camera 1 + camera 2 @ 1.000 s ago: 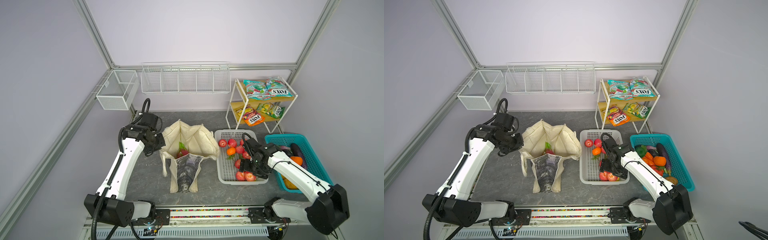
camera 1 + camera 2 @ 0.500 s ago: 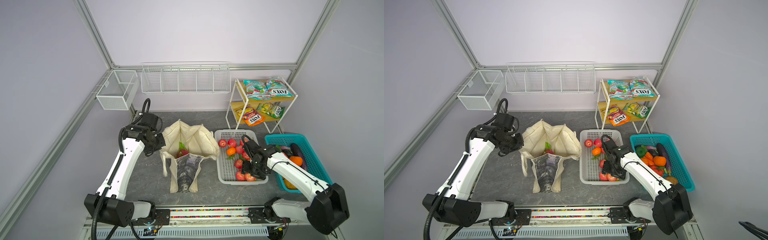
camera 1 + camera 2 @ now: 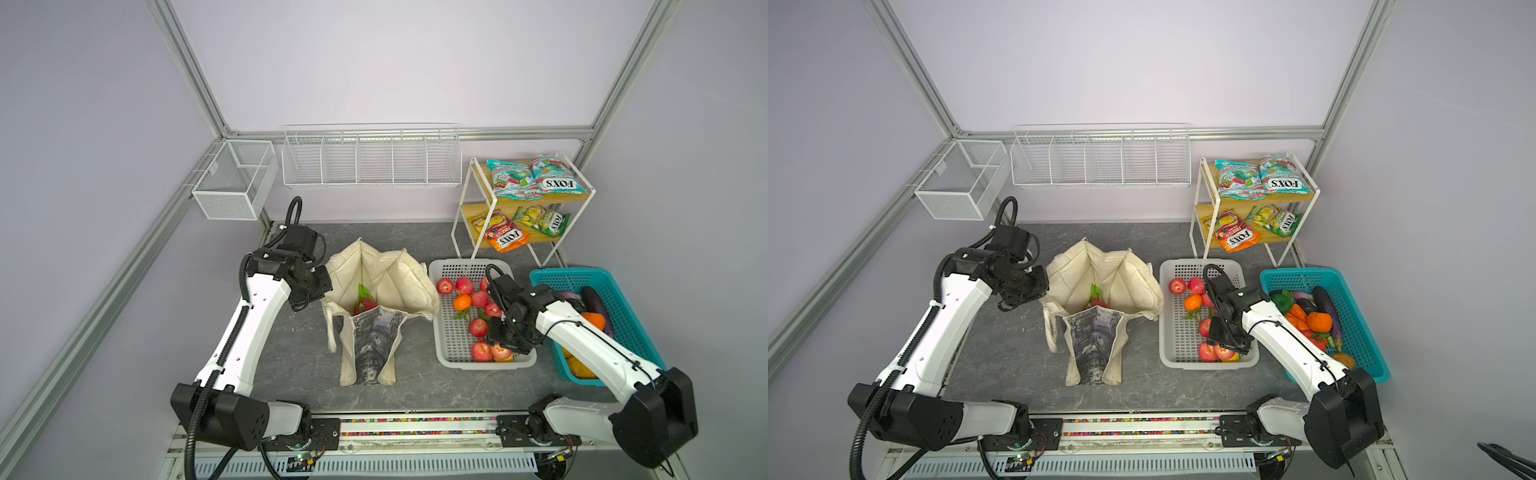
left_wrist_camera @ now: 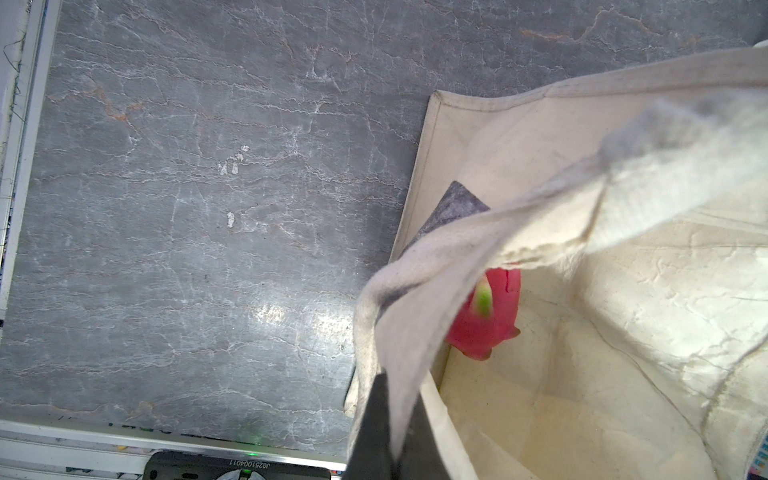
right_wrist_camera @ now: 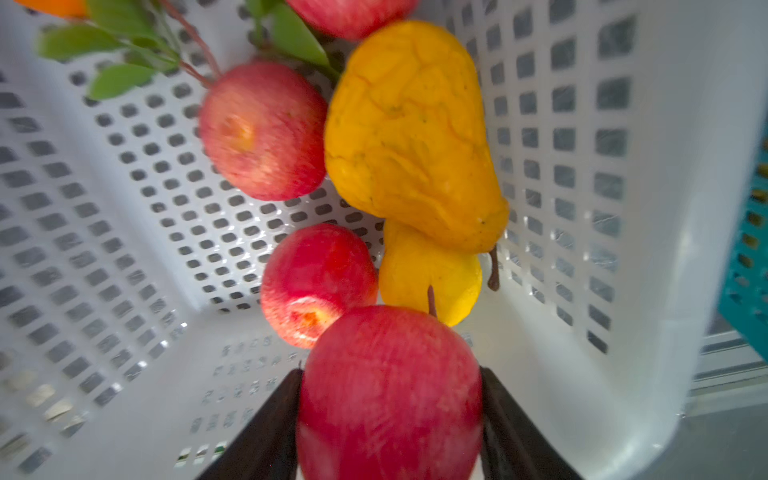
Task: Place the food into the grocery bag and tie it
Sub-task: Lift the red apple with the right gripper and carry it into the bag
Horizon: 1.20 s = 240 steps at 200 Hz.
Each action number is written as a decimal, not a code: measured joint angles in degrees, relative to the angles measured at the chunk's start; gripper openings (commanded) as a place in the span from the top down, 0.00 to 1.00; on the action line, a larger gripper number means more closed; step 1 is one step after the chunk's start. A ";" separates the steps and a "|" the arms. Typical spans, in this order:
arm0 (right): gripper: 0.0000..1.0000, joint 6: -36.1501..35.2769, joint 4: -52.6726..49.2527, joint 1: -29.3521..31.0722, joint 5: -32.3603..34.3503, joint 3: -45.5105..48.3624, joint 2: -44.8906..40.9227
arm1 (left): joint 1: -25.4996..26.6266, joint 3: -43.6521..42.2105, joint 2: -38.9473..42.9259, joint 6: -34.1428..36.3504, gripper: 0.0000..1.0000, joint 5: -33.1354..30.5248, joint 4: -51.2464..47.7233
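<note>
The cream grocery bag (image 3: 388, 282) (image 3: 1113, 278) stands open at mid-table, its grey printed panel facing the front. A pink dragon fruit (image 3: 365, 302) (image 4: 494, 316) lies inside it. My left gripper (image 3: 322, 291) (image 3: 1040, 296) (image 4: 399, 399) is shut on the bag's left rim, and the cloth runs between its dark fingers. My right gripper (image 3: 505, 340) (image 3: 1225, 338) (image 5: 390, 372) reaches down into the white basket (image 3: 482, 366). Both of its fingers press the sides of a red apple (image 5: 390, 395). More apples (image 5: 264, 131) and two yellow pears (image 5: 409, 137) lie just beyond it.
A teal basket (image 3: 623, 299) of eggplants and orange vegetables sits right of the white basket. Behind them a white shelf rack (image 3: 465, 216) holds FOX'S packets (image 3: 557, 183). White wire baskets (image 3: 370, 158) hang on the back wall, and one (image 3: 232, 183) hangs on the left rail.
My right gripper's jaws have come together on the red apple in the white basket. The left arm and the bag have not moved.
</note>
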<state>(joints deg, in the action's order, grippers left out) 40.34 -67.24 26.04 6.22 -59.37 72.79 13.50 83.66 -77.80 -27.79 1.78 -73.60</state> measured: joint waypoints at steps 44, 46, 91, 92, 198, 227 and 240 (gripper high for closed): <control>0.59 -6.62 -1.05 1.55 -2.64 -23.85 5.51 | 0.00 0.00 0.00 0.00 1.00 0.04 0.04; 0.60 -7.08 -0.85 1.88 -3.15 -25.11 6.05 | 0.00 0.00 0.00 0.00 1.00 0.04 0.04; 0.61 -13.44 3.74 12.22 -11.54 -49.20 21.11 | 0.00 0.00 0.00 -0.02 1.00 0.28 0.07; 0.61 -13.55 3.87 12.41 -11.80 -49.70 21.38 | 0.00 0.00 0.00 -0.02 1.00 0.31 0.07; 0.61 -21.38 7.72 23.21 -23.32 -59.47 43.01 | 0.00 0.02 0.00 -0.46 1.00 2.12 0.26; 0.63 -23.80 9.68 23.91 -23.87 -59.47 44.76 | 0.00 0.02 0.00 -0.48 1.00 2.56 0.24; 0.64 -24.79 10.58 24.11 -23.89 -59.47 45.94 | 0.00 0.07 0.00 -0.46 1.00 2.62 0.22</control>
<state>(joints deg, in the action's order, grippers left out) 15.55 -56.66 50.15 -17.67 -118.85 118.74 13.50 83.72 -77.80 -28.25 4.40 -73.38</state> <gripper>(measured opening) 0.605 0.047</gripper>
